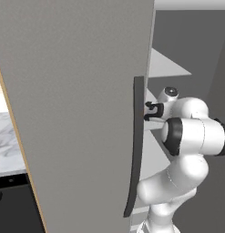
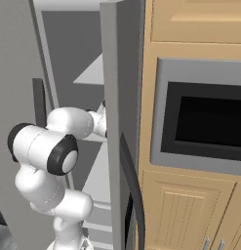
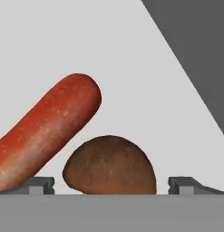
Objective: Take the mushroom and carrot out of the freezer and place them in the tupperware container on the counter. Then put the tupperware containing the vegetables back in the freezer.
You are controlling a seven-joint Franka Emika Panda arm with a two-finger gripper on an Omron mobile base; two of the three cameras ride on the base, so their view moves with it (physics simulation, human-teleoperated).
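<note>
Brown domed mushroom (image 3: 111, 166) between spread gripper (image 3: 112, 185), slim orange-red carrot (image 3: 45, 128) beside it

flat, even rendered light; sharp, no glare.

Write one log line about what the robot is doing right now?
stage: reaching into freezer | hand: open, around mushroom | carrot: beside mushroom on shelf | held: nothing

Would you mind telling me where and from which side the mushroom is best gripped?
Grip the mushroom across its rounded brown cap, coming straight ahead: it already sits between the open pincer tips. The carrot lies slanted at its left, so closing may brush it.
</note>
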